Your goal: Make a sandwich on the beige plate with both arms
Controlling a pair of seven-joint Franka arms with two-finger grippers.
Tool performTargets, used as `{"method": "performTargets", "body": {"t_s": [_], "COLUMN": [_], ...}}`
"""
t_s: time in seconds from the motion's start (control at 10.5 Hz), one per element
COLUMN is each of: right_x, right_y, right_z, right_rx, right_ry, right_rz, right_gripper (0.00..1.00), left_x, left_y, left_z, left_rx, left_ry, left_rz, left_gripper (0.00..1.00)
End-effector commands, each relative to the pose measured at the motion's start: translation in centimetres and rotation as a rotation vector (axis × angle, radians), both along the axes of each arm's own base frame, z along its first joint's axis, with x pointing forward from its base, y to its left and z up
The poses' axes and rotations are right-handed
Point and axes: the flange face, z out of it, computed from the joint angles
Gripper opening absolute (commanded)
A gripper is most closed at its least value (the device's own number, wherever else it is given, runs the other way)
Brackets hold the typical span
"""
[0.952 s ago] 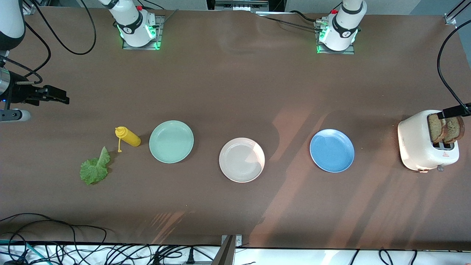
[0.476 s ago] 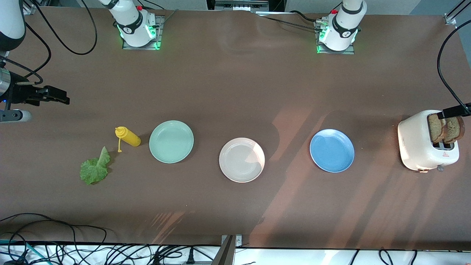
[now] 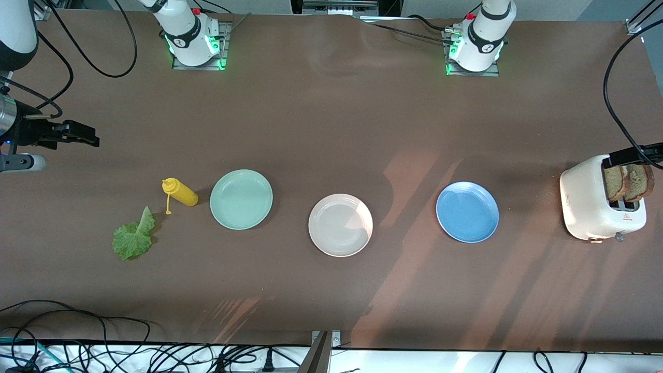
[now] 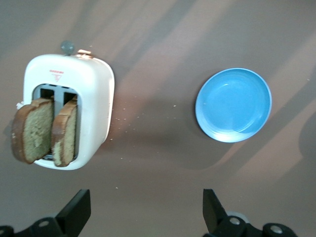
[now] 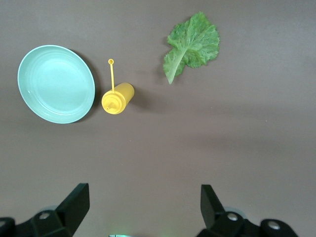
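Note:
The beige plate [image 3: 340, 225] lies bare mid-table between a mint-green plate [image 3: 241, 199] and a blue plate [image 3: 467, 211]. Two brown toast slices [image 3: 628, 183] stand in a white toaster [image 3: 590, 204] at the left arm's end. My left gripper [image 3: 629, 154] hangs open over the toaster's edge; in the left wrist view its gripper [image 4: 146, 210] is empty, with the toast [image 4: 47, 131] apart from it. A green lettuce leaf [image 3: 133, 236] lies at the right arm's end. My right gripper [image 3: 83, 134] is open and empty over bare table there, as the right wrist view's gripper [image 5: 144, 207] shows.
A yellow squeeze bottle [image 3: 180, 191] lies on its side between the lettuce and the mint-green plate. Black cables hang at both ends of the table and along its near edge. The right wrist view shows the lettuce [image 5: 192, 45], bottle [image 5: 117, 97] and mint-green plate [image 5: 56, 84].
My left gripper has shifted slightly toward the middle of the table above the toaster. The right gripper has hardly moved. Nothing on the table has moved.

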Motion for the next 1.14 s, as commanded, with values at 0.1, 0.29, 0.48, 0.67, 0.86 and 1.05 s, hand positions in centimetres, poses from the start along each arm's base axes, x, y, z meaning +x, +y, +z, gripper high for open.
{"method": "performTargets", "body": {"t_s": [0.1,0.29,0.48,0.67,0.86,1.05], "right_x": [-0.3,-0.3,-0.3,-0.3,-0.3,-0.3], "right_y": [0.1,0.1,0.1,0.1,0.1,0.0], "right_z": [0.7,0.7,0.7,0.7,0.7,0.7], "right_rx": [-0.007,-0.007,-0.007,-0.008,-0.008,-0.006], "right_ry": [-0.007,-0.007,-0.005,-0.005,-0.005,-0.005], "right_rz": [-0.009,-0.009,-0.007,-0.006,-0.003,-0.003], "right_gripper": [1.0,1.0,1.0,1.0,1.0,1.0], "left_x": [-0.2,-0.3,-0.3,-0.5,-0.6,-0.6], "left_y": [-3.1,-3.5,-3.0,-2.4,-2.4,-2.4], "left_z": [1.5,1.5,1.3,1.2,0.5,0.4], "left_rx": [0.013,0.014,0.014,0.012,0.011,0.01], "left_ry": [-0.014,-0.003,0.001,0.005,0.02,0.022], "left_rz": [-0.059,-0.055,-0.047,-0.035,-0.033,-0.034], "left_gripper": [1.0,1.0,1.0,1.0,1.0,1.0]}}
